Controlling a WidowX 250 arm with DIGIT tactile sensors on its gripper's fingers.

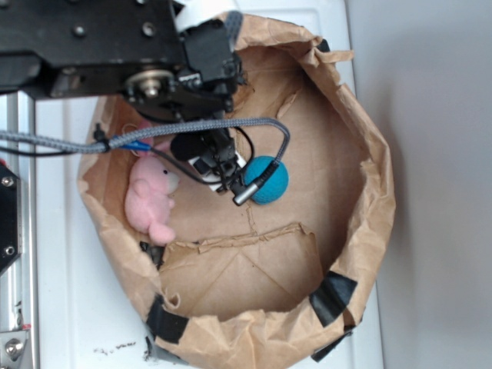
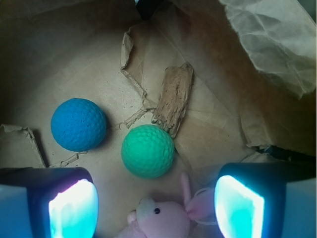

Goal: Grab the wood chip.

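In the wrist view the rough brown streaked wood chip (image 2: 173,98) lies on the brown paper bag's floor (image 2: 89,69), just above the dimpled green ball (image 2: 147,150), well ahead of the gripper (image 2: 156,210), whose glowing fingers (image 2: 73,208) stand wide apart, empty

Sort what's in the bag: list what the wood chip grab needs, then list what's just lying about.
For the job:
wood chip
gripper, jaws open

Lying about:
blue ball
green ball
pink plush toy
paper bag
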